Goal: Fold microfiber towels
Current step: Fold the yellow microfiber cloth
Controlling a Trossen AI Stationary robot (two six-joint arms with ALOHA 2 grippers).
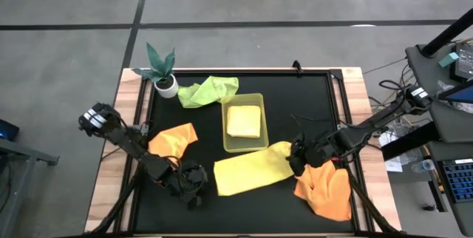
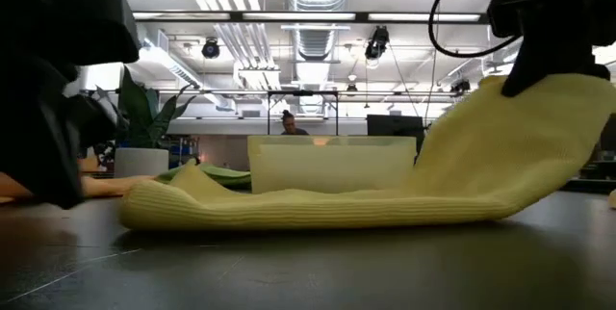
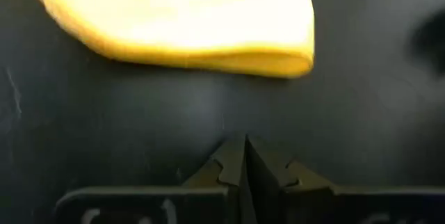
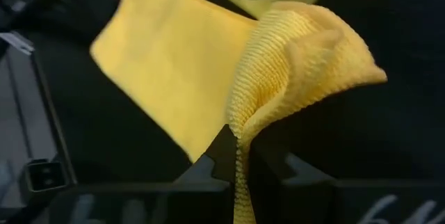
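While I check high view: right gripper (image 1: 297, 161) jaws clenched on edge of pale yellow towel (image 1: 251, 170), spread mid-counter below tray (image 1: 243, 145); left gripper (image 1: 194, 191) jaws clenched, empty. Low view: towel (image 2: 318, 204) edge lifted at right. Left wrist: far towel edge (image 3: 208, 22) flat. Right wrist: towel (image 4: 299, 50) bunched. Next I'd carry edge across low, align corners.

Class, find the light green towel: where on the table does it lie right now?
In the high view the light green towel lies crumpled at the table's far edge, left of centre, between the small potted plant and the yellow-green tray.
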